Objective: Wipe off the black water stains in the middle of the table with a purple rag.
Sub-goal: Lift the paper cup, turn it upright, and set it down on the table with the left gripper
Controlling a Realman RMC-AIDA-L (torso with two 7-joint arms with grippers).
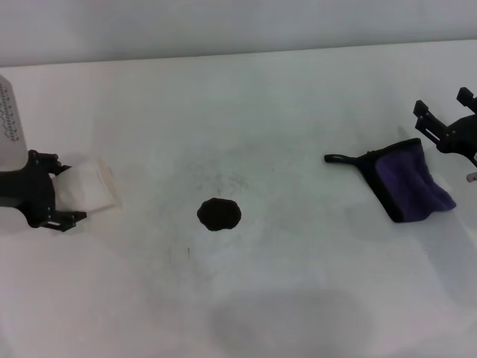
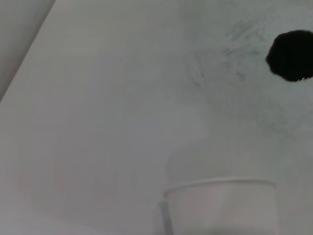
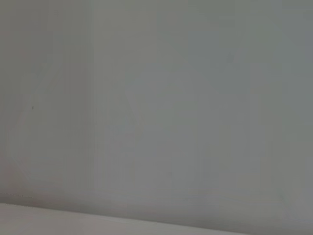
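Observation:
The black water stain point(image 1: 218, 214) is a small roundish blot in the middle of the white table point(image 1: 298, 283); it also shows in the left wrist view point(image 2: 292, 55). The purple rag point(image 1: 411, 179), with black trim and a black strap, lies flat on the right. My right gripper point(image 1: 445, 110) is open and empty, just behind the rag's far right corner and apart from it. My left gripper point(image 1: 61, 192) is at the left edge, its fingers closed around a white paper cup point(image 1: 86, 186), whose rim shows in the left wrist view point(image 2: 220, 185).
Faint grey smudges point(image 1: 223, 175) lie just behind the stain. The table's far edge meets a pale wall point(image 1: 238, 30). A white ridged object point(image 1: 9, 119) sits at the far left. The right wrist view shows only a plain pale surface.

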